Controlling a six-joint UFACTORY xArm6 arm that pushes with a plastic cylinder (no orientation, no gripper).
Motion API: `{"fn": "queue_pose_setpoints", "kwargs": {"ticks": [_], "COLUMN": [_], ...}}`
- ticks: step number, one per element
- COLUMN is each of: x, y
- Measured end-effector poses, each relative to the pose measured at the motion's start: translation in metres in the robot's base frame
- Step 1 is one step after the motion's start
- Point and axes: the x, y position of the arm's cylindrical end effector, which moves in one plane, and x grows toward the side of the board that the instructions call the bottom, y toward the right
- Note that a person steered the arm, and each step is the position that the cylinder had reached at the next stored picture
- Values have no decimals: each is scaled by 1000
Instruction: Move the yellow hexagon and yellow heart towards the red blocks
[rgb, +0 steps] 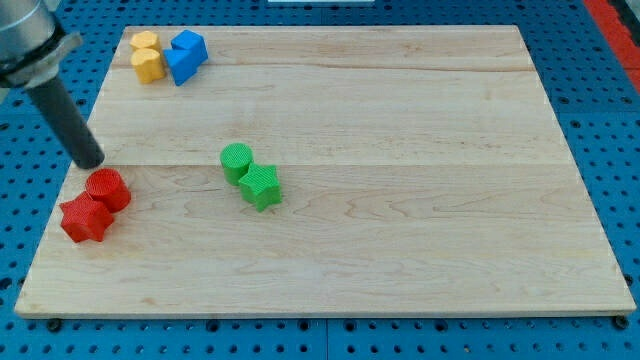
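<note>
The yellow hexagon (146, 43) and the yellow heart (148, 65) sit touching at the view's top left of the wooden board (400, 120). Two blue blocks (184, 55) press against their right side. The red blocks lie at the view's left edge: a red cylinder (108, 189) and a red star (85, 218), touching. My tip (89, 160) stands just above the red cylinder, well below the yellow blocks.
A green cylinder (236, 160) and a green star (261, 185) sit touching near the board's middle left. The board lies on a blue perforated base (610, 70).
</note>
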Motion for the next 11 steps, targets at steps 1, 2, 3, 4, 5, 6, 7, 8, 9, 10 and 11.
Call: {"fn": "queue_pose_setpoints", "kwargs": {"ticks": [1, 2, 3, 4, 5, 6, 7, 8, 9, 10, 11], "x": [-57, -117, -165, -185, -190, -212, -213, -206, -236, -209, -177], "y": [-5, -15, -32, -39, -39, -33, -26, -21, -16, 24, 35]}}
